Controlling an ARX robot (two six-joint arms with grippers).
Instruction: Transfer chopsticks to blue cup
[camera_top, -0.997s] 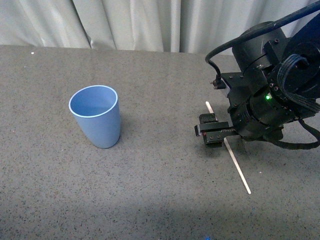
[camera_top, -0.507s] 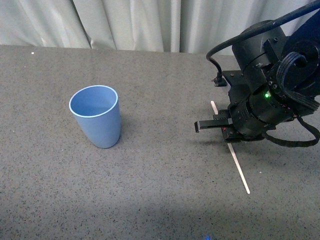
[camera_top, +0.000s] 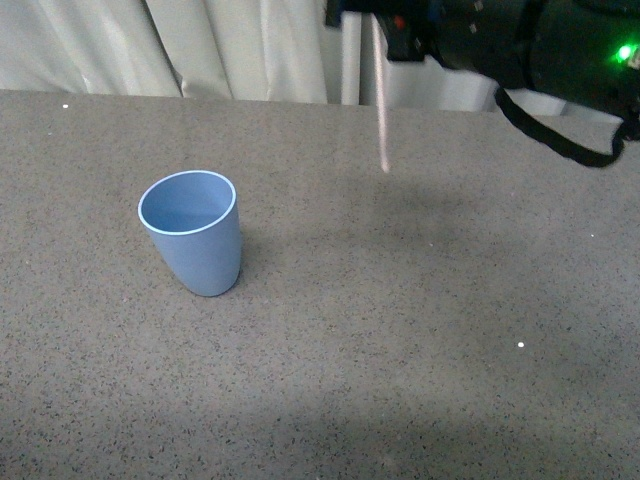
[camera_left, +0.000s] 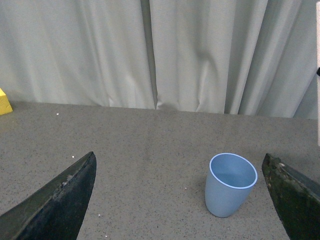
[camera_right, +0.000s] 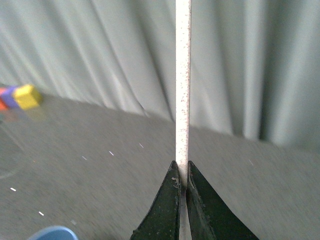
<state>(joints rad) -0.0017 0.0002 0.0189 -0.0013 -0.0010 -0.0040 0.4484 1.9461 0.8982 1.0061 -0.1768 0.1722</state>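
Observation:
The blue cup (camera_top: 193, 245) stands upright on the grey table, left of centre; its rim also shows in the left wrist view (camera_left: 230, 183) and at the edge of the right wrist view (camera_right: 52, 233). High at the back right, my right gripper (camera_top: 385, 25) is shut on the chopsticks (camera_top: 381, 100), a thin cream stick hanging nearly upright in the air, well right of the cup. In the right wrist view the stick (camera_right: 183, 85) runs straight out from between the closed right gripper (camera_right: 183, 175). My left gripper (camera_left: 182, 200) is open, with the cup between its spread fingertips but farther off.
Pale curtains (camera_top: 250, 50) hang behind the table's far edge. A yellow block (camera_left: 4, 101) lies at the far side of the table, and coloured blocks (camera_right: 20, 96) show in the right wrist view.
The right gripper closed on the chopsticks, lifted them off the table and rose up and toward the back left. The stick now hangs upright. The cup has not moved.

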